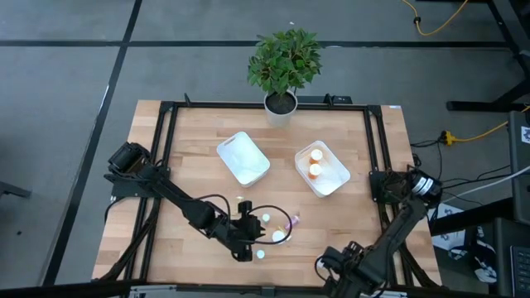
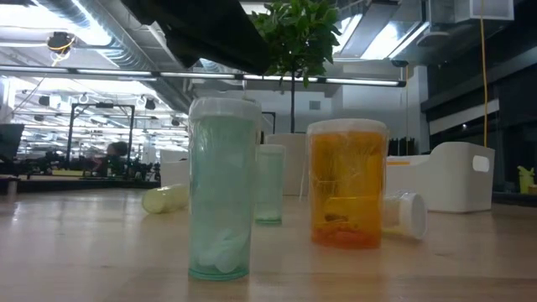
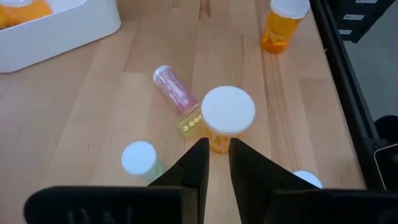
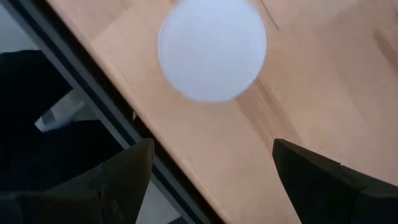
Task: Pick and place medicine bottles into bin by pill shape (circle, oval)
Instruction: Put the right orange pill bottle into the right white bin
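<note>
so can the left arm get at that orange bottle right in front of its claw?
Probably yes. The left claw sits almost closed right behind the standing orange bottle, nothing between them. The pink bottle lying nearby is off to one side, touching neither.

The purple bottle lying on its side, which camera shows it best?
The left wrist view: the purple bottle lies whole and unobstructed beside a yellow-green bottle. The high view shows only a tiny sliver; I cannot pick it out in the low or right wrist views.
</note>
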`<state>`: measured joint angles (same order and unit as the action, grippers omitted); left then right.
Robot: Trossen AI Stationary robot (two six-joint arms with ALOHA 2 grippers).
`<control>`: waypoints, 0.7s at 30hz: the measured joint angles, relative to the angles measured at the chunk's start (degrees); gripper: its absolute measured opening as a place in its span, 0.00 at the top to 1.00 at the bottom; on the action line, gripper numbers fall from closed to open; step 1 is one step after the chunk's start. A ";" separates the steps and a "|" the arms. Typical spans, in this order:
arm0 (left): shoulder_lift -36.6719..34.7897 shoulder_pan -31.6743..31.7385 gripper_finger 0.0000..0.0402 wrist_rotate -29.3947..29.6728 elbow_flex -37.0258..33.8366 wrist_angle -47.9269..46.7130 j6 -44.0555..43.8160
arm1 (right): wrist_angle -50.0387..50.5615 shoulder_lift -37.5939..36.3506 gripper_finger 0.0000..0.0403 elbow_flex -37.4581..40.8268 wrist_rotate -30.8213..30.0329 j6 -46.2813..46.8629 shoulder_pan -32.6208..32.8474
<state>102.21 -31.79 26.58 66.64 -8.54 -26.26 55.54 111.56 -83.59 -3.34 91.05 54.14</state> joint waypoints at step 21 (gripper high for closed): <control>0.04 0.00 0.86 -0.03 -0.01 -0.01 0.00 | -2.00 0.09 0.18 1.46 -3.72 -0.48 -5.52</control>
<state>102.26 -31.79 26.55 66.63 -8.54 -26.26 53.54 111.66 -82.13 -7.05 90.56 48.62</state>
